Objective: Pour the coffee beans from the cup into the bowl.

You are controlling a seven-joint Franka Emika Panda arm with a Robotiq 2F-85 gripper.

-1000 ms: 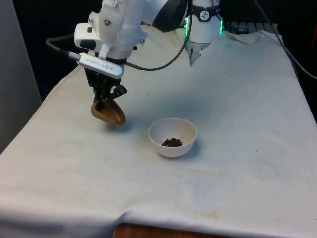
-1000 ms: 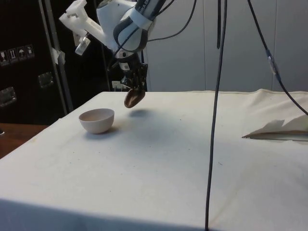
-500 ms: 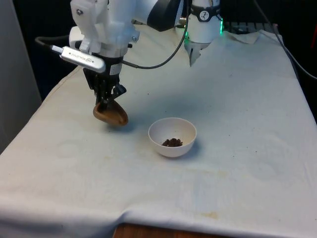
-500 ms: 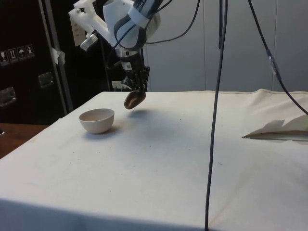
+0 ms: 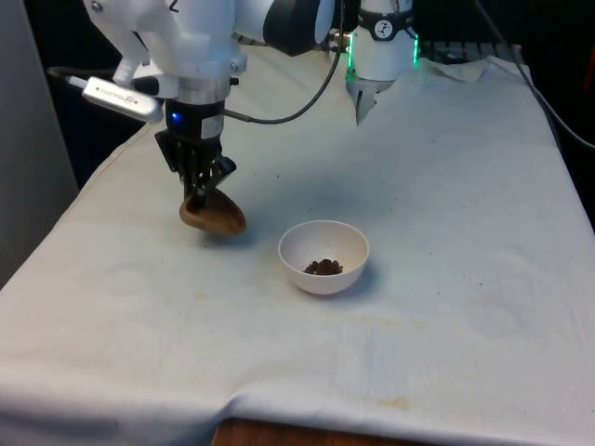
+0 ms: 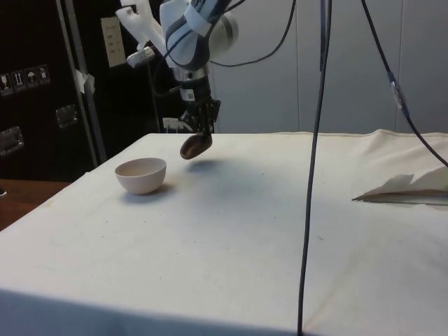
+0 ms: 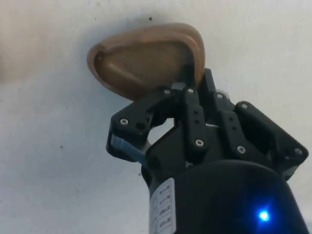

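The claw [image 5: 197,192] is clamped on the rim of the brown cup [image 5: 214,216], holding it tipped over just above the tabletop [image 5: 446,232], on the front view's left of the white bowl [image 5: 323,256] and apart from it. The wrist view shows the cup's [image 7: 146,58] inside bare. Coffee beans [image 5: 323,267] lie in the bowl's bottom. The cup's long axis lies near level; in the side view its mouth [image 6: 187,149] faces towards the bowl [image 6: 141,174].
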